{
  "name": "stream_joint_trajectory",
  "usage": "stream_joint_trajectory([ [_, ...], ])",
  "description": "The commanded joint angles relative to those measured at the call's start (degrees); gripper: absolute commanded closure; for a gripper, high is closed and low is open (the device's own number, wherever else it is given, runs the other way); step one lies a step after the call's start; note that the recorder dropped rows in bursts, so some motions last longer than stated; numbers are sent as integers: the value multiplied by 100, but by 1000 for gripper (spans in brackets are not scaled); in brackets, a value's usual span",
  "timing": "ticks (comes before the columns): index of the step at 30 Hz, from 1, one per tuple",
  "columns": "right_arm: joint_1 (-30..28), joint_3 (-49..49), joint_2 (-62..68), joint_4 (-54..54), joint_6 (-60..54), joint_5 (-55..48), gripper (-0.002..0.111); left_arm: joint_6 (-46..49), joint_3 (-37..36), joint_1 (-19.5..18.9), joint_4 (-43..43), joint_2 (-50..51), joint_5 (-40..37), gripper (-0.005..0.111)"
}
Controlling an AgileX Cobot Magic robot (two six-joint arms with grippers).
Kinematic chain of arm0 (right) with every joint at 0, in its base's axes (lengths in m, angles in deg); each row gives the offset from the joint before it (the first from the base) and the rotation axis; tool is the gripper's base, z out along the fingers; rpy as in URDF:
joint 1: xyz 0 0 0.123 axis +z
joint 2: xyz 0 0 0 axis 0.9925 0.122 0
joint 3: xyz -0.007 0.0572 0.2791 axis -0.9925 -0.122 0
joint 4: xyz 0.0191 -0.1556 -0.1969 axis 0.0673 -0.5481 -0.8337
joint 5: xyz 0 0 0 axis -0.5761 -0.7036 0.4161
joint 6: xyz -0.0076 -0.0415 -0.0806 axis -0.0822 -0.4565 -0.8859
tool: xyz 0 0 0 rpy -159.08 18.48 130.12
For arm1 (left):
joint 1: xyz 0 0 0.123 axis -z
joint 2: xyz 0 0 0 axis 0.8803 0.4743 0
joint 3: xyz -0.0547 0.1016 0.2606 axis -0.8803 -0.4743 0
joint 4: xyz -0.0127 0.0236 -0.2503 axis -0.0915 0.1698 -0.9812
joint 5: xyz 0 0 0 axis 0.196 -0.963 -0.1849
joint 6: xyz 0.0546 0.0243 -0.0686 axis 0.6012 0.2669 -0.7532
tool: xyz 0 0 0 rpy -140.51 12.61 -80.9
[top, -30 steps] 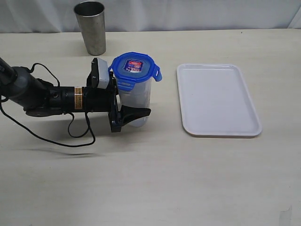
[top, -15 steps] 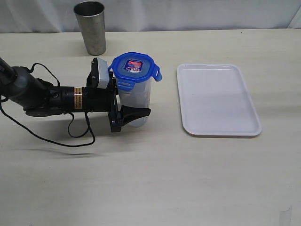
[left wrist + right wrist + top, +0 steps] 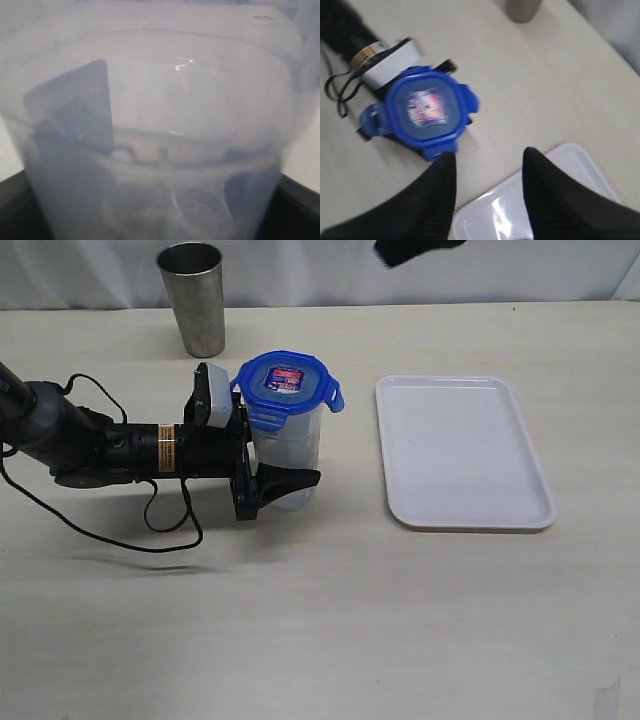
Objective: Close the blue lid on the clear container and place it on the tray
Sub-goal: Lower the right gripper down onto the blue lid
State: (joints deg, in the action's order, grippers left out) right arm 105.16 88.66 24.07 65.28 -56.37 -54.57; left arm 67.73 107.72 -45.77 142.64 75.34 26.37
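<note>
The clear container (image 3: 288,455) stands upright on the table with the blue lid (image 3: 287,380) sitting on its mouth, red-and-white sticker up. My left gripper (image 3: 300,458) reaches in from the left and is shut on the container's lower half, one black finger (image 3: 290,481) in front of it. The container's wall (image 3: 190,100) fills the left wrist view. My right gripper (image 3: 415,250) hangs high at the back, open and empty. In the right wrist view it (image 3: 489,155) looks down between the lid (image 3: 425,110) and the tray (image 3: 575,160). The white tray (image 3: 465,450) lies to the container's right.
A grey steel cup (image 3: 195,300) stands at the back left, behind the container, and shows blurred in the right wrist view (image 3: 520,10). The left arm's black cable (image 3: 150,530) loops on the table in front of the arm.
A dark part of my right gripper has come into the top of the exterior view. The left gripper, container, lid and tray have not moved.
</note>
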Motion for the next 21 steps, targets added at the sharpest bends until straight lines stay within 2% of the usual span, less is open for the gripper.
stream_joint_trajectory([
  [1,933,-77,130,-288,-341,-212,67,-51,38,11,67,-1,43,107],
  [7,1602,-75,432,-389,-259,228,69,-51,38,11,67,-1,43,107],
  [14,1664,-75,957,-1089,140,268,69,-52,38,11,67,-1,43,107],
  [21,1664,-75,1272,-980,-38,441,69,-52,38,11,78,-1,43,107],
])
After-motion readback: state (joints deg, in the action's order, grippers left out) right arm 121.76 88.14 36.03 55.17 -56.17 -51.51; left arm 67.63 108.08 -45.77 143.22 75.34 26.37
